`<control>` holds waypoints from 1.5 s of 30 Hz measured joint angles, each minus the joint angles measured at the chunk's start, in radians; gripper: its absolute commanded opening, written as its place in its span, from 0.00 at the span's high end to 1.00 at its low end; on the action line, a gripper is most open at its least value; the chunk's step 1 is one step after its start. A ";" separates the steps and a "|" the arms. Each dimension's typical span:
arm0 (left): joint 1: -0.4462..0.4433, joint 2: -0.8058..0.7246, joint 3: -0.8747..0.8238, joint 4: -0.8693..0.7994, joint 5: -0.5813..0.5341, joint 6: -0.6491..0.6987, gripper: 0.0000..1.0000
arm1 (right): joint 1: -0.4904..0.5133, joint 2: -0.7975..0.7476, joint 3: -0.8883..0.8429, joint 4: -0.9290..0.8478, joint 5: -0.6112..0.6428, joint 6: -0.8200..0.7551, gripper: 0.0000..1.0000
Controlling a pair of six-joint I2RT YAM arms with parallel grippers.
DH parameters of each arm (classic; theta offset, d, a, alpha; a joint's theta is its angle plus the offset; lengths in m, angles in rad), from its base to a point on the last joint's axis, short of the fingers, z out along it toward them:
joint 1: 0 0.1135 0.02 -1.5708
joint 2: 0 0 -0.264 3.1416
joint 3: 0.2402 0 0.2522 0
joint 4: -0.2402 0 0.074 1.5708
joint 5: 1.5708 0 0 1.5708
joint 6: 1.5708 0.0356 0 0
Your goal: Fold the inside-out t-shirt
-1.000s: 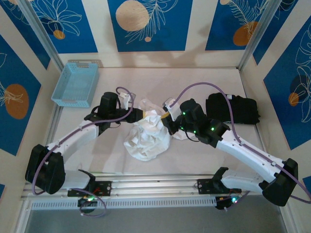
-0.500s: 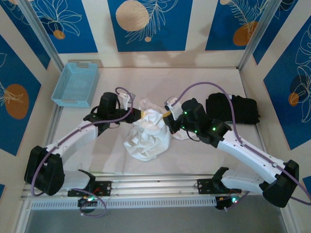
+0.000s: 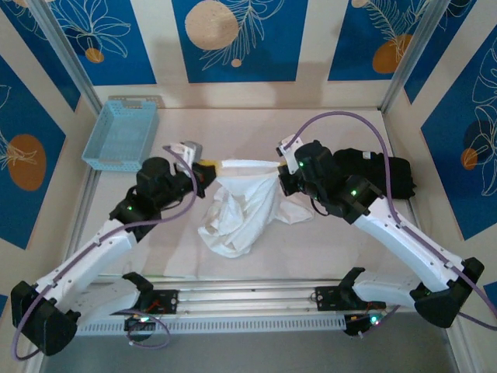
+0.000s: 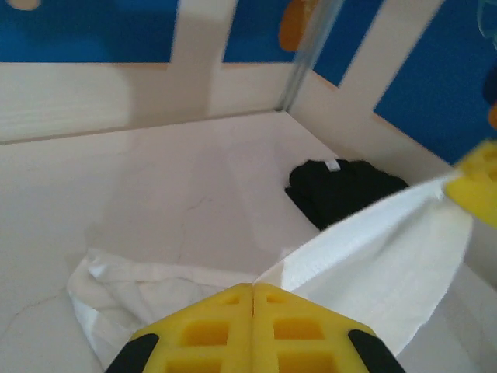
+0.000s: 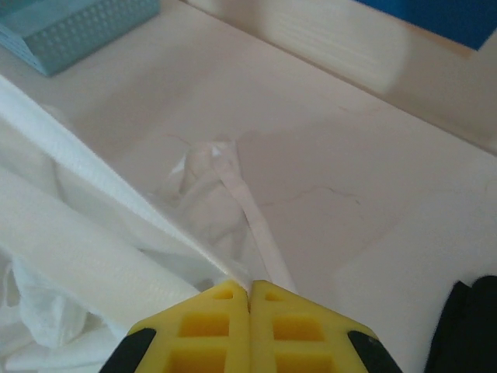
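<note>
left gripper (image 3: 203, 165) and right gripper (image 3: 284, 166) have drawn apart since a second ago, and the bunched white t-shirt (image 3: 237, 214) is now stretched by one edge between them. left gripper pinched tight on that edge, well left of the black garment (image 3: 386, 176). right gripper clamped on the other end, just left of the garment. rest of shirt sags crumpled onto the table (image 3: 256, 128), left of the garment and nearer the arm bases.
</note>
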 measured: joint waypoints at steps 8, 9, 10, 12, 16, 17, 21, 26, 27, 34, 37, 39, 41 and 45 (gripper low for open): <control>-0.298 -0.039 -0.219 0.004 0.014 0.085 1.00 | -0.042 -0.010 -0.092 -0.180 0.002 0.207 1.00; -0.338 -0.027 -0.237 0.011 0.016 0.087 1.00 | -0.045 -0.017 -0.121 -0.199 -0.011 0.241 1.00; -0.370 -0.012 -0.249 0.021 0.017 0.088 1.00 | -0.047 -0.025 -0.148 -0.214 -0.022 0.268 1.00; -0.439 0.042 -0.276 0.072 0.016 0.084 1.00 | -0.050 -0.045 -0.214 -0.245 -0.047 0.332 1.00; -0.528 0.190 -0.300 0.171 0.016 0.057 1.00 | -0.055 -0.069 -0.301 -0.276 -0.079 0.423 1.00; -0.541 0.226 -0.300 0.190 0.016 0.053 1.00 | -0.056 -0.072 -0.318 -0.277 -0.087 0.441 1.00; -0.556 0.301 -0.301 0.234 0.008 0.039 1.00 | -0.061 -0.075 -0.369 -0.275 -0.110 0.489 1.00; -0.556 0.305 -0.301 0.253 -0.008 0.039 1.00 | -0.067 -0.072 -0.390 -0.248 -0.124 0.507 1.00; -0.557 0.308 -0.301 0.253 -0.012 0.039 1.00 | -0.068 -0.069 -0.397 -0.236 -0.132 0.507 1.00; -0.555 0.332 -0.300 0.235 -0.026 0.024 1.00 | -0.072 -0.026 -0.433 -0.206 -0.161 0.508 1.00; -0.541 0.315 -0.299 0.209 -0.035 0.008 1.00 | -0.079 -0.032 -0.425 -0.203 -0.164 0.489 1.00; -0.520 0.294 -0.299 0.200 -0.037 0.003 1.00 | -0.093 -0.036 -0.410 -0.198 -0.172 0.465 1.00; -0.482 0.283 -0.293 0.191 -0.032 -0.007 1.00 | -0.121 -0.035 -0.393 -0.176 -0.199 0.443 1.00; -0.361 0.291 -0.255 0.180 0.012 -0.032 1.00 | -0.212 0.008 -0.333 -0.111 -0.278 0.389 1.00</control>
